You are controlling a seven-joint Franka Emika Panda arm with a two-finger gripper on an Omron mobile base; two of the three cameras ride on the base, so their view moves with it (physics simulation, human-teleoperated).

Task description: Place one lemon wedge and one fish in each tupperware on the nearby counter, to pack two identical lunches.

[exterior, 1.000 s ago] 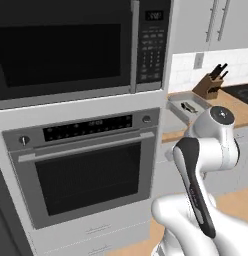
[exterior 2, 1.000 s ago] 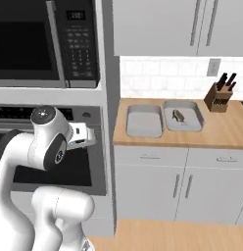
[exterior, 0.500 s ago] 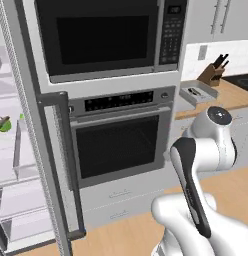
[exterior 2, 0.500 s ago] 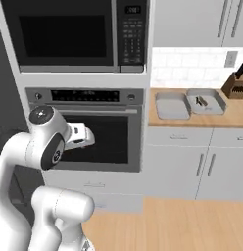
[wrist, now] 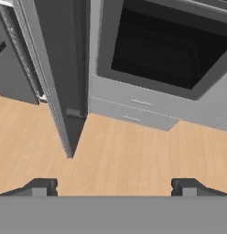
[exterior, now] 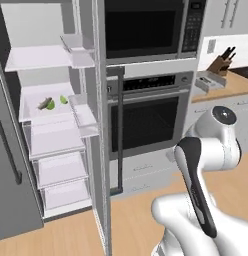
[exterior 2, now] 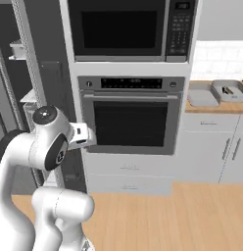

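Your claw [wrist: 113, 185] hangs with its jaws wide apart, gripping nothing, above bare wooden floor [wrist: 133, 155] before the oven [exterior 2: 131, 115]. Look left: a fish [exterior: 45, 103] and two lemon wedges [exterior: 63, 99] lie on an open fridge shelf [exterior: 51, 114]. Far right, two tupperware [exterior 2: 202, 97] sit side by side on the tabletop [exterior 2: 211, 107].

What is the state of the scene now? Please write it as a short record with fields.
fridge: door open, white shelves visible
fish: on a fridge shelf
lemon wedges: two, on the same shelf, right of the fish
tupperware: two on the counter, right of the oven; the farther one holds something small and dark
counter: light-brown wood
hand: open, empty, pointing down at the wood floor before the oven
oven: door closed
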